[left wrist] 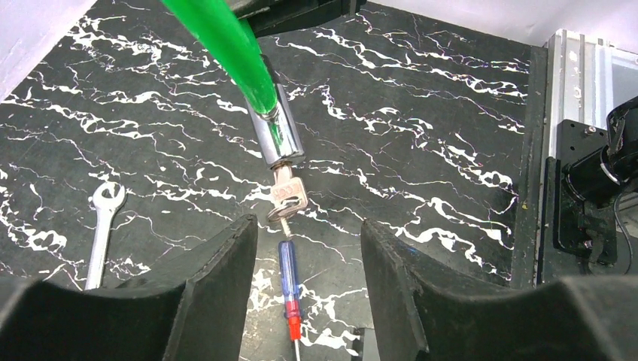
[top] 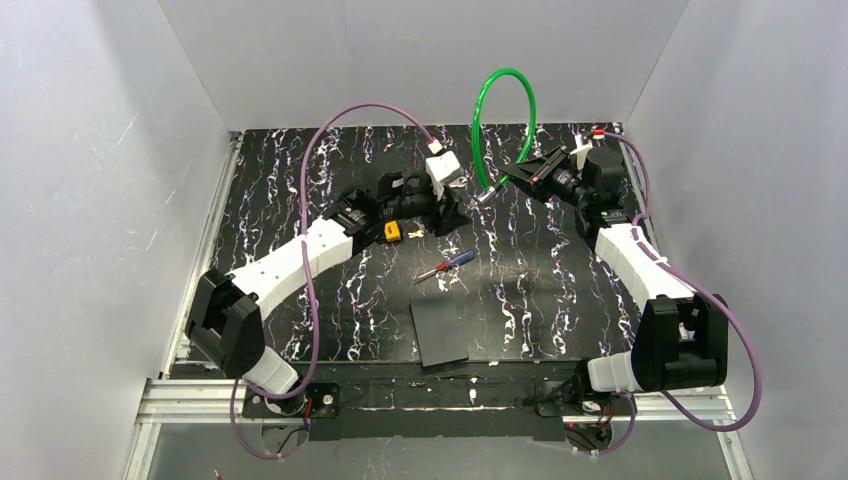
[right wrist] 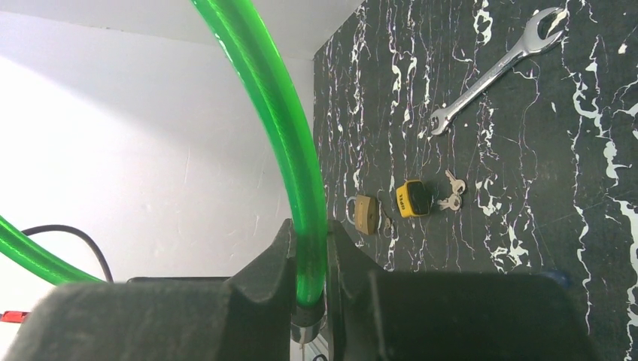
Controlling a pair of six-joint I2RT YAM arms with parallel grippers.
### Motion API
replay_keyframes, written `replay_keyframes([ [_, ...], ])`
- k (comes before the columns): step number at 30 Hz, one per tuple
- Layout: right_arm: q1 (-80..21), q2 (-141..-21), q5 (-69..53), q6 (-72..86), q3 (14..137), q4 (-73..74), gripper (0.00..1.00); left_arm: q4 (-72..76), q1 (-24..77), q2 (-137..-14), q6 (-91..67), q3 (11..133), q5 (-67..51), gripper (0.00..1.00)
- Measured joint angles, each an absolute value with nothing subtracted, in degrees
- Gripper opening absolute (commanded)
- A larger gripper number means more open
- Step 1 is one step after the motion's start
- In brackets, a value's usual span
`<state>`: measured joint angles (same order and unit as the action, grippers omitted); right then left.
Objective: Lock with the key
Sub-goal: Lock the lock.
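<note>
The yellow object (top: 392, 232) lay just up-left of the screwdriver (top: 447, 265). Beyond the screwdriver, the left gripper (left wrist: 308, 229) hung with jaws wide, facing a silver key (left wrist: 287, 197) stuck in the chrome end of the green cable (right wrist: 290, 135). Further right of the screwdriver, the right gripper (right wrist: 310, 256) pinched that cable.

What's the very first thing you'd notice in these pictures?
The bright green cable loop arches over the far middle of the table, pinched by the right gripper. Its shiny chrome end has a small key sticking out, just ahead of the left gripper, whose jaws stand open. A red-and-blue screwdriver lies at mid-table.
</note>
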<state>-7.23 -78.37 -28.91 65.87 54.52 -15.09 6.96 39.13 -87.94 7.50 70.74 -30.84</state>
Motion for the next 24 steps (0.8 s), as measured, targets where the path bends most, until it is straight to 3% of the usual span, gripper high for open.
replay_keyframes([
  [24,-7.2,-78.4,-28.9,65.9,54.1,-15.3,0.01,7.5,40.7,-91.5,7.8,73.2,-24.0,0.39],
])
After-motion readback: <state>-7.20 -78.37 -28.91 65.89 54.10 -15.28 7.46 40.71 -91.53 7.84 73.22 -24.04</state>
